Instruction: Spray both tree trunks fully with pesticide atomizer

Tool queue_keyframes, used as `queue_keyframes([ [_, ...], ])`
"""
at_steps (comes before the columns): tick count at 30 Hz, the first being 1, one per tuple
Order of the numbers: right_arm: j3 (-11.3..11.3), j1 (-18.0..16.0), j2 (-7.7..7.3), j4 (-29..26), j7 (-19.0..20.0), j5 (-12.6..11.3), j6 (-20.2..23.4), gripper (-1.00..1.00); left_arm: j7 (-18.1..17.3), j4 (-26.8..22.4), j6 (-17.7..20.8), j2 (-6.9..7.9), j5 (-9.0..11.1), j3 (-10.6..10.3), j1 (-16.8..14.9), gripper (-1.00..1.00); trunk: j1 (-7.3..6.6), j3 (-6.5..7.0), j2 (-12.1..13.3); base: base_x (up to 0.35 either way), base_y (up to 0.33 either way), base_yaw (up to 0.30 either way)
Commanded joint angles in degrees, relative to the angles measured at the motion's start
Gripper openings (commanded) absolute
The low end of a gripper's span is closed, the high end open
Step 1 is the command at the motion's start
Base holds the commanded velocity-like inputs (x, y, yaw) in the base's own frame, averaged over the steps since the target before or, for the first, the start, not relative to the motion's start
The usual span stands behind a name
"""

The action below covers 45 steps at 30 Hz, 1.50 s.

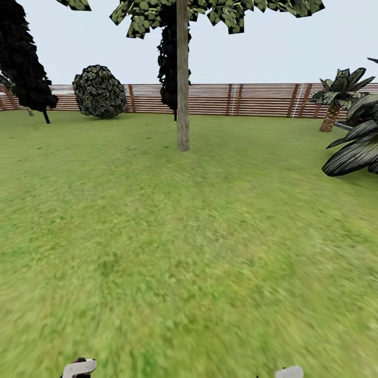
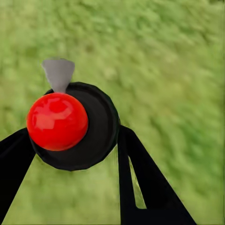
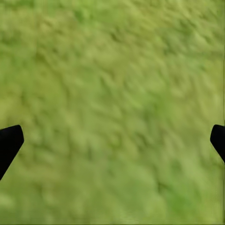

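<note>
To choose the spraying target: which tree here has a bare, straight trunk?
The tall tree mid-lawn, before the fence; the palm at right has a short scaly trunk.

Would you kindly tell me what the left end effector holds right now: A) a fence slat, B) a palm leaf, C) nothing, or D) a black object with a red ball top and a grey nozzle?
D: in the left wrist view the left end effector has its black fingers on either side of the pesticide atomizer, with the red ball and grey nozzle above the grass.

No text, label, brand, number or sign could be read anywhere in these views.
</note>
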Motion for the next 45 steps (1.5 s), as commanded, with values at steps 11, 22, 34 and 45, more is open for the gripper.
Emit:
queue_keyframes([
  [11,-0.01,-0.03,-0.02,0.01,-0.01,0.33,-0.15,1.00,-0.60,0.05,-0.12,-0.01,0.48,0.27,-0.04,-1.00,0.03,-0.05,-0.02,0.338,-0.079,0.000],
  [22,-0.05,-0.03,-0.02,0.05,-0.08,0.33,-0.15,1.00,-0.60,0.05,-0.09,-0.01,0.48,0.27,-0.04,-1.00,0.03,-0.05,-0.02,0.338,-0.079,0.000],
  [34,-0.05,-0.03,-0.02,-0.03,-0.10,0.33,-0.15,1.00,-0.60,0.05,-0.13,-0.01,0.48,0.27,-0.04,-1.00,0.03,-0.05,-0.02,0.338,-0.079,0.000],
  [45,-0.05,-0.03,-0.02,-0.01,-0.10,0.33,-0.15,1.00,-0.60,0.05,-0.09,-0.01,0.49,0.27,-0.04,-1.00,0.03,-0.05,-0.02,0.338,-0.073,0.000],
])
